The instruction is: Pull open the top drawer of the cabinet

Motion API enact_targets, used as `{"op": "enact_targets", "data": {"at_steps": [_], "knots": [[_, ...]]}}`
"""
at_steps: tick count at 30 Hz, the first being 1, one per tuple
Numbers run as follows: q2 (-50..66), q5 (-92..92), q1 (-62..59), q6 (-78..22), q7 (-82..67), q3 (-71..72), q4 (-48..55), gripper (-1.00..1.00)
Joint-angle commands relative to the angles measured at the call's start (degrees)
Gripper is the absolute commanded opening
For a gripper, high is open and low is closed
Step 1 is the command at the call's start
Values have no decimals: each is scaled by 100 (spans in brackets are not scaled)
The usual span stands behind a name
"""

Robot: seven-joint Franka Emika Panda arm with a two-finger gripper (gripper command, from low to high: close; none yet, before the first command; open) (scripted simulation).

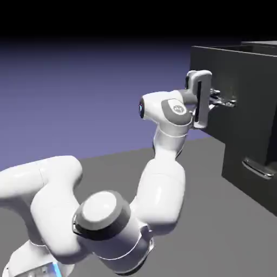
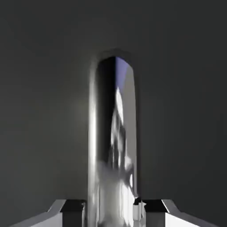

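Observation:
The dark grey cabinet stands at the exterior view's right. Its top drawer juts out toward the arm, further than the front below it. My gripper is level with the drawer's silver handle and shut on it. In the hand view the shiny curved handle runs up the middle of the picture, and my gripper has a grey fingertip pressed against each side of it. Behind it, the dark drawer front fills the rest of the view.
The lower drawer sits flush in the cabinet with its own silver handle below my hand. The arm's elbow and forearm rise from the lower left over the grey table.

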Motion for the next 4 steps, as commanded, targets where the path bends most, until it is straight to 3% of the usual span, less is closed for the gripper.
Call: {"op": "enact_targets", "data": {"at_steps": [1,2,4], "knots": [[13,45,-65,-30,-5,18,-90,-100],[13,45,-65,-30,-5,18,-90,100],[50,113,-219,-85,4,69,-297,100]]}}
